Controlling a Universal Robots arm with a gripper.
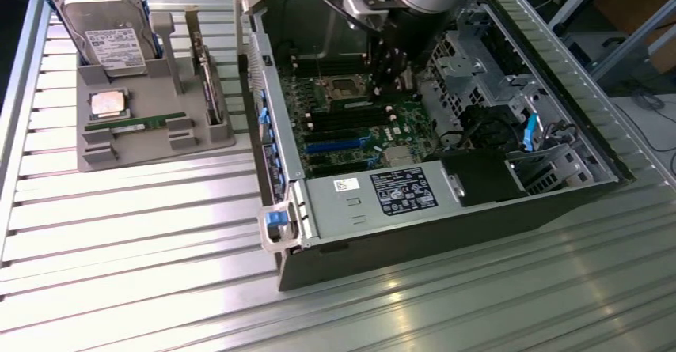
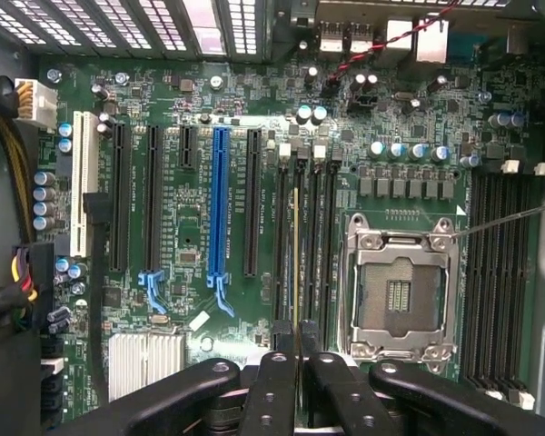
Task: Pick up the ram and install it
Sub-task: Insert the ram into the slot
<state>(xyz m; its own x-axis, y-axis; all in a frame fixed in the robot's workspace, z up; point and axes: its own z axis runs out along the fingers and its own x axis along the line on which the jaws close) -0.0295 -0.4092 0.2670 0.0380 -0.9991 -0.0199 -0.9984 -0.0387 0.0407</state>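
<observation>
- Over the motherboard [image 2: 209, 100], inside the open case [image 1: 444, 233], the gripper [image 2: 296, 363] is clamping a ram [image 2: 296, 263] edge-on between its fingers [image 2: 271, 386], jaws nearly closed on the thin board.
- Beside the empty socket [image 2: 400, 295], the held ram is hanging in line with the bank of dark slots [image 2: 304, 241], seen as a thin gold-edged strip running lengthwise along them.
- In the exterior view, the gripper [image 1: 393, 71] is reaching down into the case next to the socket [image 1: 343, 88].
- Doing this step well is, by judgement, a matter of keeping the stick parallel to its slot, centring it between the white end latches, and pressing straight down so both ends are seating together; any tilt is risking a jam against a neighbouring slot wall.
- Whether the ram's lower edge is touching the slot yet cannot be told.
- Away from the case, on the grey tray [image 1: 100, 162], a second ram [image 1: 138, 124] is standing on its long edge in its holder.
- Counts: two rams, one held and one on the tray; one processor chip [image 1: 108, 104] on the tray beside the spare ram; one hard drive [image 1: 111, 39] standing at the tray's far end from the spare ram; one upright card [image 1: 211, 83] on the tray's case-side edge.
- Counts on the motherboard: one socket; one blue slot [image 2: 220, 204]; one heatsink [image 2: 145, 363].
</observation>
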